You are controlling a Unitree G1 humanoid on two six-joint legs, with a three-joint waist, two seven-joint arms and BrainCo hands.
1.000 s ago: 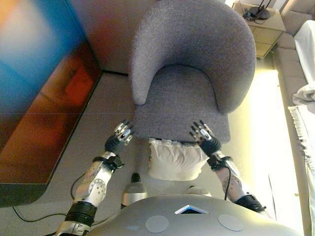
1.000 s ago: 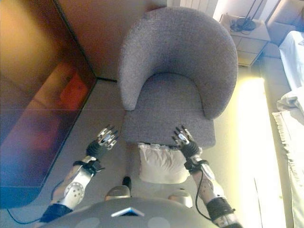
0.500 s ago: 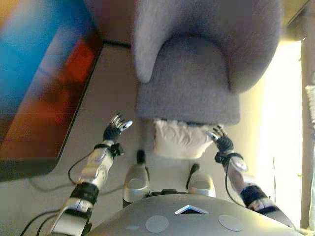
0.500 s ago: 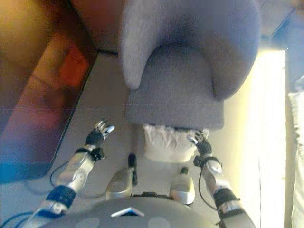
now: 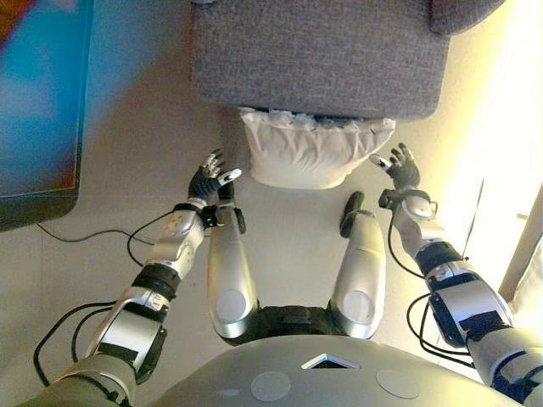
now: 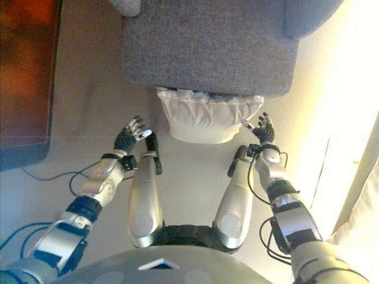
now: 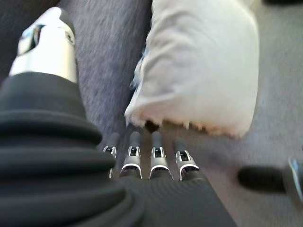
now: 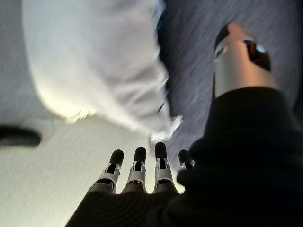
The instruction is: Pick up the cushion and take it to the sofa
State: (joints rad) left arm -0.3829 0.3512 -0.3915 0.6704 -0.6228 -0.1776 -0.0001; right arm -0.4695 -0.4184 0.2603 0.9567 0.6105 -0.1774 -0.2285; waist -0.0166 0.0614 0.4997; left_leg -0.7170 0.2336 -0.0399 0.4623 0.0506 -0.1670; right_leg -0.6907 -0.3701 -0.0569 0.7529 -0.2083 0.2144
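Observation:
A white cushion (image 5: 310, 149) with a frilled edge lies on the floor, leaning against the front of a grey armchair (image 5: 322, 52). It also shows in the left wrist view (image 7: 203, 66) and the right wrist view (image 8: 90, 56). My left hand (image 5: 209, 180) is open, low beside the cushion's left corner, a short gap from it. My right hand (image 5: 400, 167) is open beside the cushion's right corner, close to it. Neither hand touches the cushion. No sofa shows in these views.
The armchair's seat front stands directly behind the cushion. A dark panel (image 5: 38, 102) with a blue sheen stands along the left. Bare floor (image 5: 127, 110) lies between it and the chair. A pale cloth edge (image 5: 530, 280) shows at the far right.
The camera has dropped and tipped downward, so the chair slid up in view. Both hands have moved down to either side of the cushion.

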